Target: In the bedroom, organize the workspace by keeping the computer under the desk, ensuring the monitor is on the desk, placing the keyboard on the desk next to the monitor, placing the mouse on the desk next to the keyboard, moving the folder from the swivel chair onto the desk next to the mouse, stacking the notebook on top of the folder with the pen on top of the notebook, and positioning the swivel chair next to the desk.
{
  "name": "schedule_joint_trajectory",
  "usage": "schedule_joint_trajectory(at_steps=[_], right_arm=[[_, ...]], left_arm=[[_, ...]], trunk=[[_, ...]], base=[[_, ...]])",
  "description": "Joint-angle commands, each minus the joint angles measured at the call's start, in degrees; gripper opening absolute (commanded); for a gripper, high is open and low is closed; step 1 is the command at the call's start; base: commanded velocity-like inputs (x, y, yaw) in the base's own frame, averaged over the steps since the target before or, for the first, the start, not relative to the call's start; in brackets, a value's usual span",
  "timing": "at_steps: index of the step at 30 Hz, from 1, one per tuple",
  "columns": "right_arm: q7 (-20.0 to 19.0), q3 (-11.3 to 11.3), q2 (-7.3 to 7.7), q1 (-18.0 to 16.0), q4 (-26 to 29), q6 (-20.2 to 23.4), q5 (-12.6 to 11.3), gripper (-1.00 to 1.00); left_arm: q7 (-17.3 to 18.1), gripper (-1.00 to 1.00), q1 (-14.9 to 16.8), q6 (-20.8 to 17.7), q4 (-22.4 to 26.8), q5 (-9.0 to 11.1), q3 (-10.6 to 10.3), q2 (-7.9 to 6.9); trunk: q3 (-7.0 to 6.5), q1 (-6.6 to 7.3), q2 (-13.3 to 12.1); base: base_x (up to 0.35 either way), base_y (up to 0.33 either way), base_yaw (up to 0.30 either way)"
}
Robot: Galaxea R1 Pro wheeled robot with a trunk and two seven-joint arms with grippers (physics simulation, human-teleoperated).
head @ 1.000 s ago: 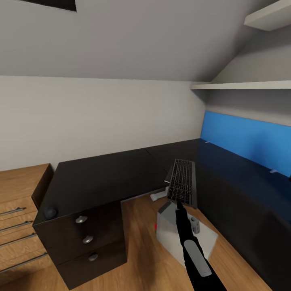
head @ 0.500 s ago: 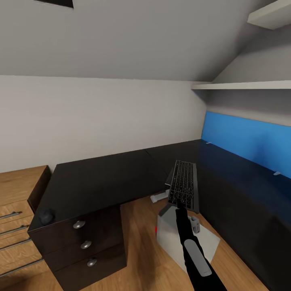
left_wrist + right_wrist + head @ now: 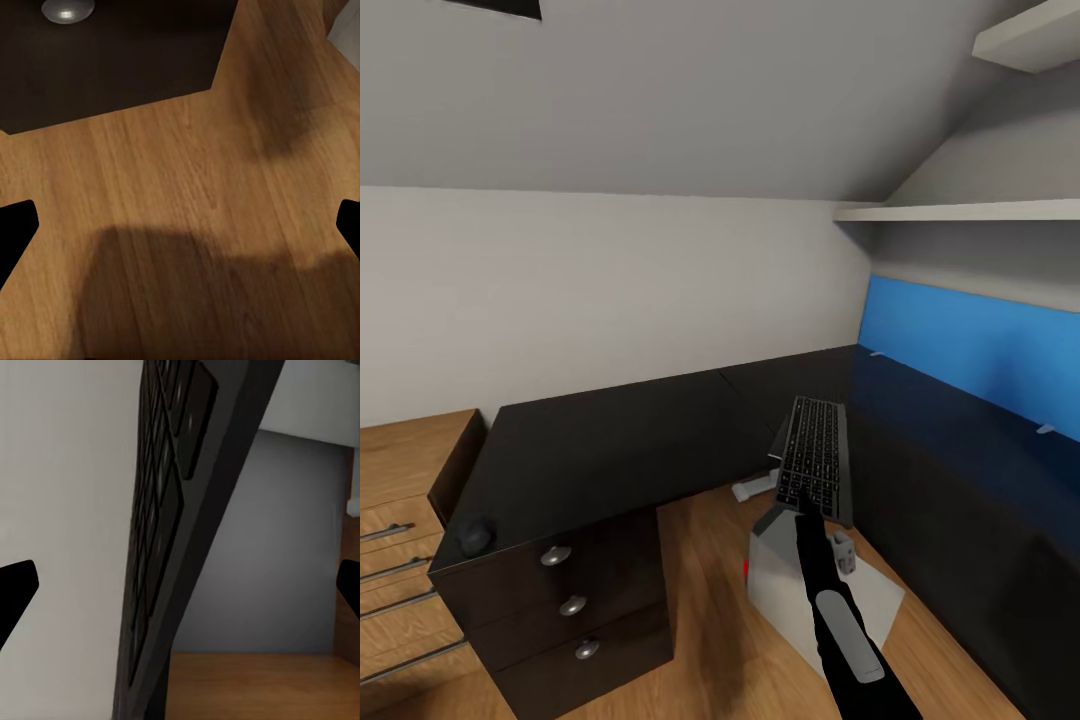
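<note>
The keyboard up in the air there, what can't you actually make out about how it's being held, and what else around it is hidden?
- Right end effector, head view: a fingertip in front of the keyboard is dark against the dark keys, so the grip itself is unclear.
- Computer, head view: partly covered by the right arm and keyboard.
- Mouse on the desk, head view: too small for detail.
- Left end effector, left wrist view: fingers cut off by the picture's edges.
</note>
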State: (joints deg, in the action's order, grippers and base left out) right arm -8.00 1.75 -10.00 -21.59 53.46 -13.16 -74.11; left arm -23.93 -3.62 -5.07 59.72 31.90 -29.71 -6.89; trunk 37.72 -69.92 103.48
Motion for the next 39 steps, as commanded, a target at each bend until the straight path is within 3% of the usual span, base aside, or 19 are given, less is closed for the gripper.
schedule_joint_trajectory(at_steps=[1, 9, 10, 23, 36, 39], right_arm=[[-0.3, 0.1, 0.0, 0.0, 0.0, -0.3, -0.6, 1.0], [-0.2, 0.0, 0.0, 0.0, 1.3, -0.3, -0.5, 1.0], [-0.2, 0.0, 0.0, 0.0, 1.4, -0.3, -0.5, -1.0], [-0.3, 0.1, 0.0, 0.0, 1.6, -0.3, -0.3, -1.0], [-4.8, 0.7, 0.0, 0.1, 4.5, -0.2, -0.5, -1.0], [-4.8, 2.6, 0.0, 0.2, 5.9, -0.2, -0.5, -1.0]], left_arm=[[-0.4, 1.0, 0.0, -0.2, 0.1, 0.3, -0.2, -0.06], [-0.4, 1.0, 0.0, -0.2, -0.8, 0.3, -0.3, 0.01], [-0.4, 1.0, 0.0, -0.2, -0.8, 0.3, -0.3, 0.01], [-0.4, 1.0, 0.0, -0.1, -0.9, 0.1, -0.3, 0.1], [-0.7, 1.0, 0.0, 0.0, -0.9, -0.2, -0.2, 0.03], [-0.7, 1.0, 0.0, 0.0, -0.9, -0.2, -0.2, 0.03]], trunk=[[0.04, 0.0, 0.0], [0.04, 0.0, 0.0], [0.04, 0.0, 0.0], [0.04, 0.0, 0.0], [-2.29, 2.86, -5.2], [-2.29, 2.86, -5.2]], base=[[0.0, 0.0, 0.0], [0.0, 0.0, 0.0], [0.0, 0.0, 0.0], [0.0, 0.0, 0.0], [0.0, 0.0, 0.0], [0.0, 0.0, 0.0]])
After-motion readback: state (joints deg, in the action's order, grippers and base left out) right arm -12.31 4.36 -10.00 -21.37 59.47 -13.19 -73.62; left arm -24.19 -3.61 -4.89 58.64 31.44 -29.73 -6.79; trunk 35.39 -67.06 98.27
